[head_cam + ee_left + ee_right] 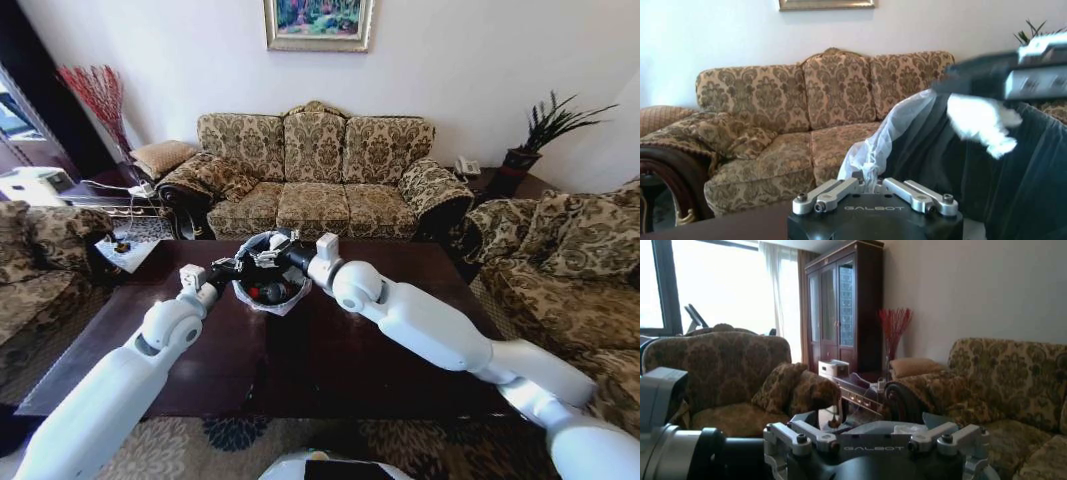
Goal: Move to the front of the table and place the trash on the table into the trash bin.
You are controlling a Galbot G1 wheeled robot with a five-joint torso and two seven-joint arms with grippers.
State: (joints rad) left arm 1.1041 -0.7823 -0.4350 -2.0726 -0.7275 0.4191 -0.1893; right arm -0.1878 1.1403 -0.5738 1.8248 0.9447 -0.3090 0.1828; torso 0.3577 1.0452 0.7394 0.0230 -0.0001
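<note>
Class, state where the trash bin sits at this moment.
In the head view the trash bin stands on the table, centre-left toward the far edge, between the left gripper and right gripper.

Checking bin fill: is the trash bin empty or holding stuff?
Holding stuff: red and dark items lie inside the trash bin on the table.

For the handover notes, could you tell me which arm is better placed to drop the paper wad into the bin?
The right. The right gripper is open beside the white paper wad above the trash bin. The left gripper sits at the bin's rim by the bag liner, seemingly steadying it.
</note>
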